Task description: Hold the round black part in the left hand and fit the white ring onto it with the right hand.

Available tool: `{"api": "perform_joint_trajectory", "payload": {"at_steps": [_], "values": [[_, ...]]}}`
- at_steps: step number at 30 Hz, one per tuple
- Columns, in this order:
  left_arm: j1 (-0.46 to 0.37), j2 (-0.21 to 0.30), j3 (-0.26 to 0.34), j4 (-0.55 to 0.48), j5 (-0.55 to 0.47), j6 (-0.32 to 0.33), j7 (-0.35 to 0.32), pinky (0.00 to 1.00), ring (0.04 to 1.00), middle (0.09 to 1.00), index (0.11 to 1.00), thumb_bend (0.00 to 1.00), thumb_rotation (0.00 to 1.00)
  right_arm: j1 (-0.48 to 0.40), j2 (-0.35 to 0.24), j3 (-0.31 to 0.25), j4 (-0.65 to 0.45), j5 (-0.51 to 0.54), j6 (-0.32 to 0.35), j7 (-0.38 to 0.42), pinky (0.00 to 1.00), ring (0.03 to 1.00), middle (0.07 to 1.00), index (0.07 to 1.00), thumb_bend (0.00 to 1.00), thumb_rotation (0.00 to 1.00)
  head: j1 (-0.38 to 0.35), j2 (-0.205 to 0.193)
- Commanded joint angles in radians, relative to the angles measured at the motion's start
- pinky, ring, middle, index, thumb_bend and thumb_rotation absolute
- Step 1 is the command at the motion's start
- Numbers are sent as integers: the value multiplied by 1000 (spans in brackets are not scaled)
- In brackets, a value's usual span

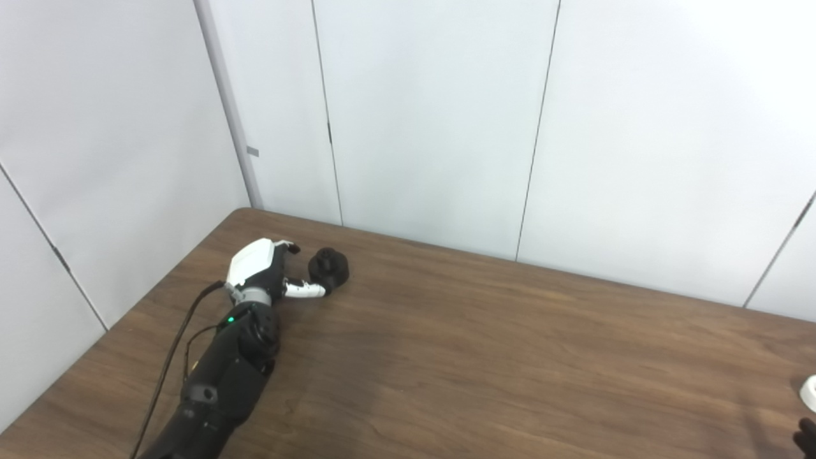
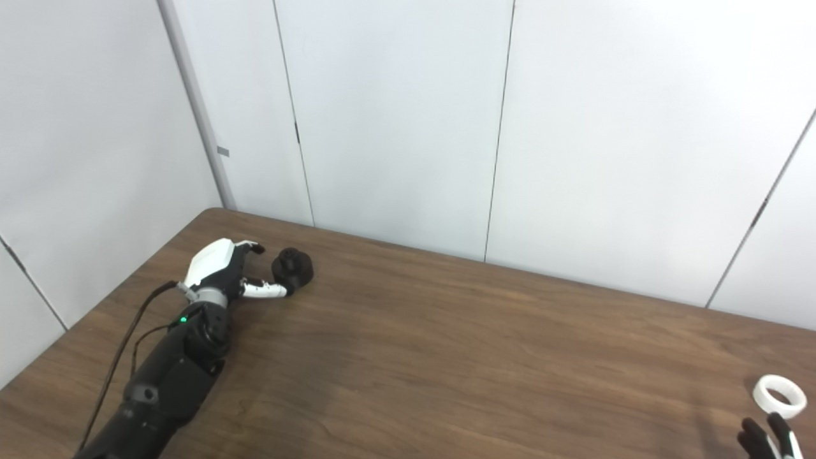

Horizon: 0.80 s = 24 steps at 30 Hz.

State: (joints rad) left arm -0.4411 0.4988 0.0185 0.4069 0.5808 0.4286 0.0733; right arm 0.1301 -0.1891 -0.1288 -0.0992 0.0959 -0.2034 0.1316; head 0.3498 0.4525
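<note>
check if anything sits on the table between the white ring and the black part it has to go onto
Nothing visible does. The white ring lies at the table's far right, by the right hand, and the round black part sits far left beside the left hand. Only bare wooden table lies between them.

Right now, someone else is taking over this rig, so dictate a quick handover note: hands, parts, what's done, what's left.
Left hand: open, beside the black part, thumb at its near side, not gripping yet.
Right hand: only fingertips show at the bottom right edge, just short of the white ring; open or shut cannot be told.
Parts: both lie on the table, black part far left, ring far right.
Done: both hands have reached their parts.
Left: grasp both, lift, bring together, fit the ring on.
</note>
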Motion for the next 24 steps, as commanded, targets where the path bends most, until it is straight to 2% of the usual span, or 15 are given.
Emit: {"api": "perform_joint_trajectory", "payload": {"at_steps": [1,12,19,24], "values": [[-59,36,-1,-11,1,12,10,1000,968,920,821,909,309,46,35,14,38,6,-4,-13,1000,932,939,1000,429,1000,1,1],[-101,29,-44,36,-11,28,-1,1000,969,917,811,908,313,56,39,14,19,6,21,-19,1000,934,935,1000,447,1000,-3,5],[-115,20,-60,73,-24,31,3,1000,957,904,797,916,317,54,39,13,24,13,9,-19,1000,930,934,1000,432,1000,-4,6],[-114,22,-69,65,-23,38,-10,1000,968,911,794,901,317,57,38,13,21,11,6,-20,1000,924,932,1000,438,1000,-4,9]]}}
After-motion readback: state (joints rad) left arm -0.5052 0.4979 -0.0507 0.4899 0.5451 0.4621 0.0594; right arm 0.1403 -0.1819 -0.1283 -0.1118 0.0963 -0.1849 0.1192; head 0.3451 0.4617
